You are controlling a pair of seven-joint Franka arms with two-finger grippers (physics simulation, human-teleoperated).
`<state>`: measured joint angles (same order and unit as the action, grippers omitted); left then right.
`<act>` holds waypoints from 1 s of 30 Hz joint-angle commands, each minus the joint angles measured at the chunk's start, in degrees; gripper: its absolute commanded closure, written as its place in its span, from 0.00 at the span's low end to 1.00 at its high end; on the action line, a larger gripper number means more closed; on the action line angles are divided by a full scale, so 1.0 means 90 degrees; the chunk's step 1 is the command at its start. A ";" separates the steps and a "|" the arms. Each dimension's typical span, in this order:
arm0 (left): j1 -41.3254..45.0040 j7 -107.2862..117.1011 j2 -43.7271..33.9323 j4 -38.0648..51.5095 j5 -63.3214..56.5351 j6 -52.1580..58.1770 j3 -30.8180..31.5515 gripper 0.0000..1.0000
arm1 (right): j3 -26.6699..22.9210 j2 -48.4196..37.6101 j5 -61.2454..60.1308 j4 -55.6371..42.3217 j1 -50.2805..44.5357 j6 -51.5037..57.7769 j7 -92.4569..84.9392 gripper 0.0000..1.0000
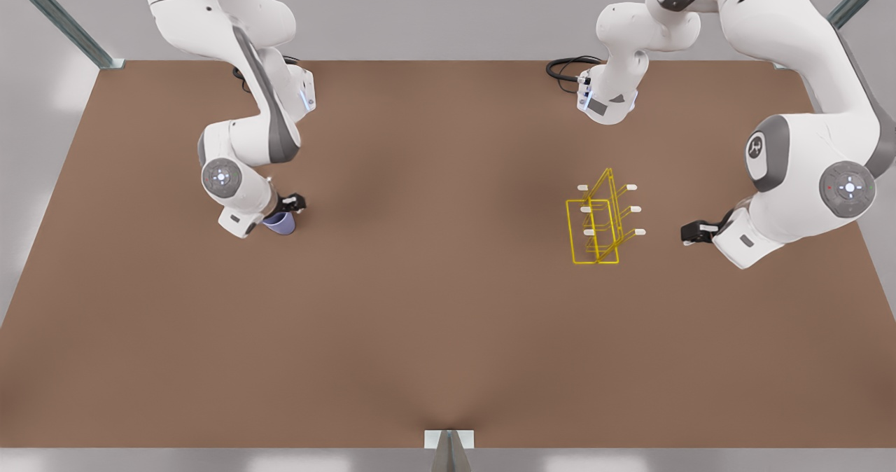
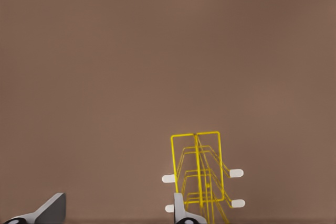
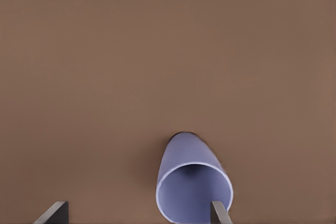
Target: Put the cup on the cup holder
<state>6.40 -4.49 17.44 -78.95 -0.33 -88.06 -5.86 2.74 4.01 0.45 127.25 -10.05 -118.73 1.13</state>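
Your cup [image 1: 280, 224] is standing on the table [image 1: 434, 318], over on the front view's left, and from the right wrist view [image 3: 194, 187] you look straight into its open mouth: nothing inside, just smooth lavender-blue wall. It's a plain tumbler, no handle, wider at the rim and tapering away to the base.

Your right gripper [image 1: 285, 206] is right on it. The arm folds down from the top of the front view, wrist low, the gripper tipped over the cup's rim. In the right wrist view the fingers are spread wide, one fingertip [image 3: 220, 212] sitting at the rim, the other [image 3: 54, 211] well off to the side. Whether the near finger touches the wall, you can't tell from here. Nothing is clamped.

Across the table, on the front view's right, the holder [image 1: 598, 225] stands upright: thin yellow wire, a rectangular base frame, an upright frame rising from it, and six short white-tipped pegs, three to each side. All the pegs are bare. Cup and holder are well apart.

Your left gripper [image 1: 693, 232] hangs just beside the holder, on its right in the front view, arm bent low and the hand pointing sideways toward the rack. In the left wrist view [image 2: 118, 213] its fingers are parted with nothing between them, and the holder [image 2: 198, 169] stands ahead of one fingertip [image 2: 181, 211].
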 commanded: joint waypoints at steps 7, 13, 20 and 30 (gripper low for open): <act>0.0002 0.0001 0.0054 0.0003 -0.0002 -0.0030 0.0007 0.00 | 0.0008 0.0121 0.0086 0.0206 -0.0172 -0.0489 0.1056 0.00; 0.0002 0.0001 0.0054 0.0003 -0.0002 -0.0040 0.0007 0.00 | 0.0008 0.0004 0.0076 0.0685 -0.0162 -0.0811 0.0969 0.00; 0.0012 0.0001 0.0064 0.0003 -0.0002 -0.0050 0.0007 0.00 | 0.0008 0.0180 0.0076 0.0929 -0.0152 -0.0958 0.0871 0.00; 0.0012 0.0001 0.0122 0.0003 -0.0002 -0.0089 0.0007 0.00 | -0.0002 0.0531 0.0086 0.1193 -0.0084 -0.1730 0.0598 0.16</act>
<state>6.44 -4.49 18.61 -78.95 -0.32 -88.73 -5.79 2.73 8.57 1.28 137.99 -10.86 -131.84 7.55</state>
